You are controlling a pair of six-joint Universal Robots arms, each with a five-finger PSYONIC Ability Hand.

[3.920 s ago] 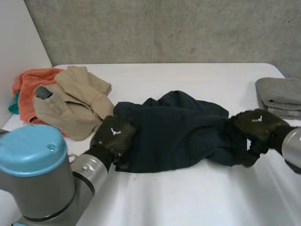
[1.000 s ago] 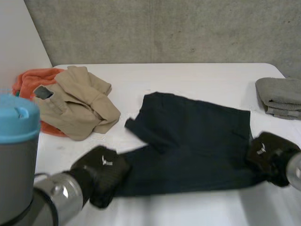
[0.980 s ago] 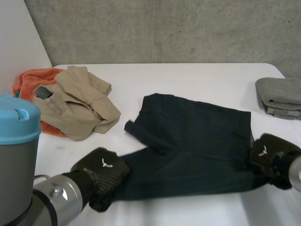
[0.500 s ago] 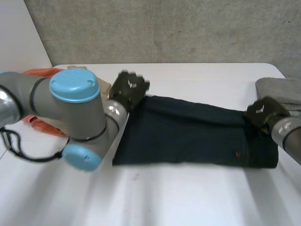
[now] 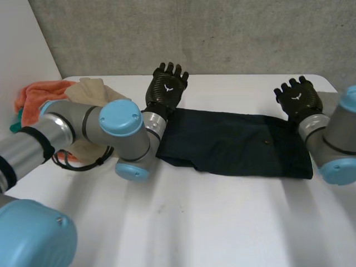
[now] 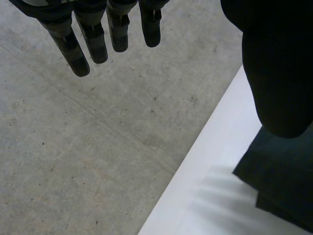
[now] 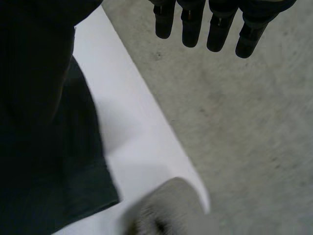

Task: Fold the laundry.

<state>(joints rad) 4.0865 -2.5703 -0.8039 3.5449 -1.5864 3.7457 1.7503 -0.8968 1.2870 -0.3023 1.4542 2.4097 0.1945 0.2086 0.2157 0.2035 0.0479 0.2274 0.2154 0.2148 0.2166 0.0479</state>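
Note:
A dark navy garment (image 5: 233, 142) lies folded into a long band across the middle of the white table (image 5: 222, 222). My left hand (image 5: 167, 89) is raised over the garment's far left corner, fingers straight and spread, holding nothing. My right hand (image 5: 297, 99) is up over the far right corner, also open and empty. In the left wrist view the straight fingers (image 6: 93, 39) point at the wall, with a garment corner (image 6: 283, 181) under the palm. In the right wrist view the fingers (image 7: 215, 24) are straight above the garment's edge (image 7: 63, 191).
A heap of tan clothing (image 5: 92, 92) on orange cloth (image 5: 36, 97) lies at the table's far left, behind my left arm. A folded grey towel (image 7: 166, 210) sits by the garment's right end. A concrete wall (image 5: 194, 33) rises behind the table.
Both hands carried the garment's near edge over to the far edge, folding it in half. They then let go and rose with their fingers spread.

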